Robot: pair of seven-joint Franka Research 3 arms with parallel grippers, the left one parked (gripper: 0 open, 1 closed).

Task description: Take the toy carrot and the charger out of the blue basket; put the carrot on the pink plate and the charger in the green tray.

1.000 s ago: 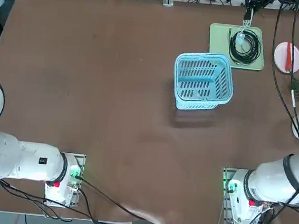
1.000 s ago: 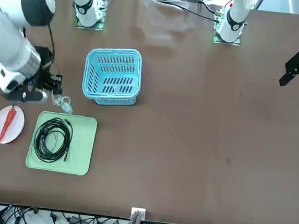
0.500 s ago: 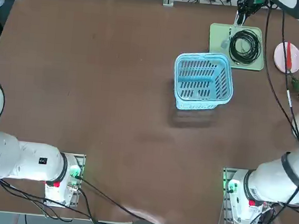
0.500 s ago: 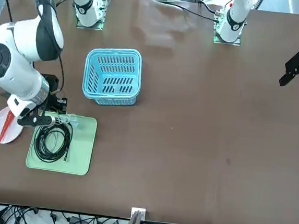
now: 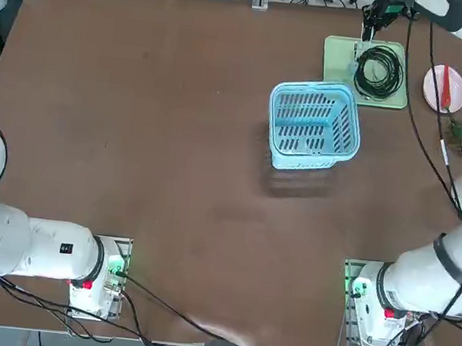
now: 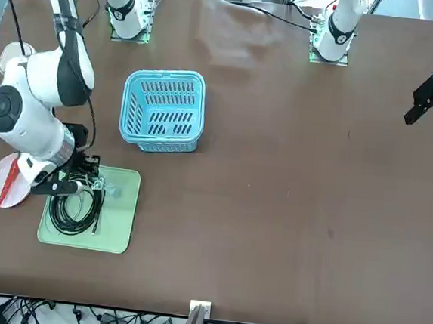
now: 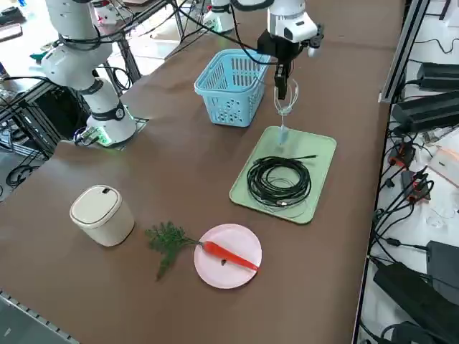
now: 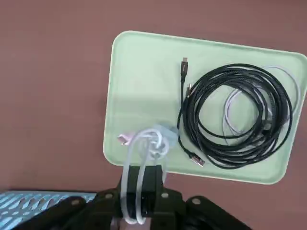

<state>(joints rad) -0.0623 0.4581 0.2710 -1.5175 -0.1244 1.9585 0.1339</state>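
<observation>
Carrot (image 7: 228,255) placed: its red root lies across the pink plate (image 7: 211,269), to the robot's right of the fingers (image 7: 280,92), with the leafy top reaching past the rim onto the worktop (image 7: 165,301). The charger (image 8: 166,134) is out of the basket (image 7: 233,89) but still to be released; it hangs below the fingers by its looped pale cord (image 8: 135,158), over the green tray (image 8: 144,57). Whether the block touches the tray cannot be told. The fingers are closed, with the cord pinched between them. Remaining, as judged: lower the charger, then open the fingers and clear the loops. A black cable coil (image 7: 278,183) occupies much of the tray beside the fingers and could catch the cord. Basket, standing nearer the robot's bases than the fingers, holds neither item; a lidded white canister (image 7: 102,216) stands well apart from them, beyond the plate, out of the way.
</observation>
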